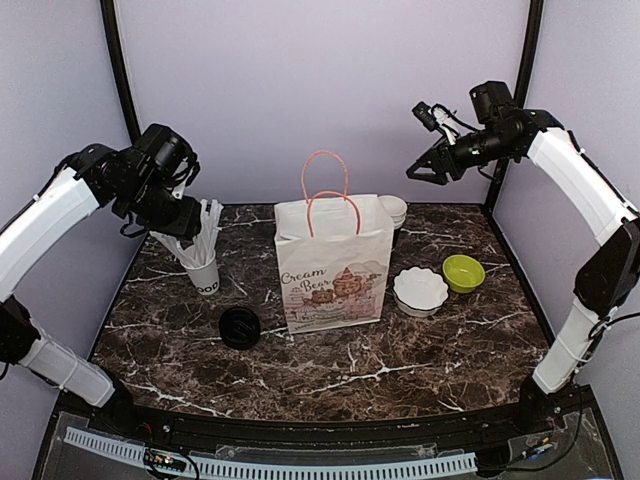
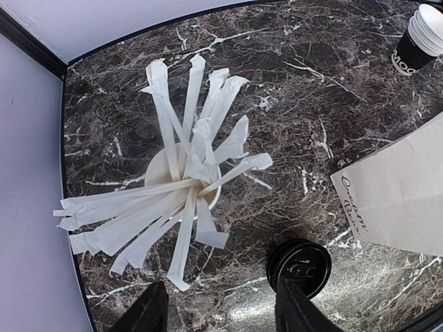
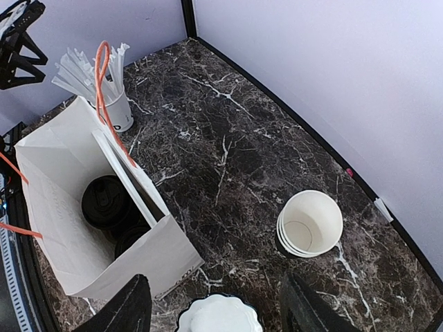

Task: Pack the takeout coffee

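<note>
One takeout coffee (image 1: 240, 328), black with a black lid, stands on the marble table left of the white paper bag (image 1: 332, 268). In the left wrist view this takeout coffee (image 2: 299, 266) sits just beside my right fingertip. Two more lidded black cups (image 3: 106, 201) stand inside the open bag (image 3: 76, 242). My left gripper (image 1: 183, 222) hovers high over the cup of white sticks (image 2: 181, 181); the left gripper (image 2: 221, 315) is open and holds nothing. High at the back right, my right gripper (image 1: 413, 172) is open and empty, looking down on the bag's right side.
A stack of lidless white-lined cups (image 3: 311, 223) stands behind the bag. A white scalloped dish (image 1: 420, 290) and a green bowl (image 1: 463, 272) sit right of the bag. The bag's orange handles (image 1: 326, 178) stick up. Purple walls close the back and sides.
</note>
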Controlling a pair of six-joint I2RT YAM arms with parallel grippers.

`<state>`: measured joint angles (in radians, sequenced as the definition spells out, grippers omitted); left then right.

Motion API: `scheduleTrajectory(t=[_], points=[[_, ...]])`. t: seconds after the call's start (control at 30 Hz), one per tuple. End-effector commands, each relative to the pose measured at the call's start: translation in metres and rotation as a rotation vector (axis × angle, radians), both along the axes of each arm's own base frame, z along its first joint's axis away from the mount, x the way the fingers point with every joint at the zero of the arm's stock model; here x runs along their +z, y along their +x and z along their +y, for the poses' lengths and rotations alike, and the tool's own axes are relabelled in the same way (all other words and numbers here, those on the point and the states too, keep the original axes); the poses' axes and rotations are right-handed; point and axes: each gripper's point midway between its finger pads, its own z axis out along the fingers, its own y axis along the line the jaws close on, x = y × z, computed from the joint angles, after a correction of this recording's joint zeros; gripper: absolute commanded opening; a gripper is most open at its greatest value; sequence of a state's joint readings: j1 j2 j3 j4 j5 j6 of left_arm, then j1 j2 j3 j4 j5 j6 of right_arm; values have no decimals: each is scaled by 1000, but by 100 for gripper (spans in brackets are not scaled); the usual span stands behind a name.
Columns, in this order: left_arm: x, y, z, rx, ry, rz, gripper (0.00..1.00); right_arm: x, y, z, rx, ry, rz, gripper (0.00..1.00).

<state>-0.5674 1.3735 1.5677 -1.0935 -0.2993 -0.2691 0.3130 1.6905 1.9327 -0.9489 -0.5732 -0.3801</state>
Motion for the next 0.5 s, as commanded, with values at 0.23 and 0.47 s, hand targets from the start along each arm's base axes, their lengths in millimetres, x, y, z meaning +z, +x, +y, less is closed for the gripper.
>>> scheduleTrajectory(t=[0.23,0.47], points=[[-9,30,2,8,41,-26,41,1,0,-3,-6,10,-14,64],[-20,39,3,15,57,-4,38,-1,0,-2,0,8,-11,63]])
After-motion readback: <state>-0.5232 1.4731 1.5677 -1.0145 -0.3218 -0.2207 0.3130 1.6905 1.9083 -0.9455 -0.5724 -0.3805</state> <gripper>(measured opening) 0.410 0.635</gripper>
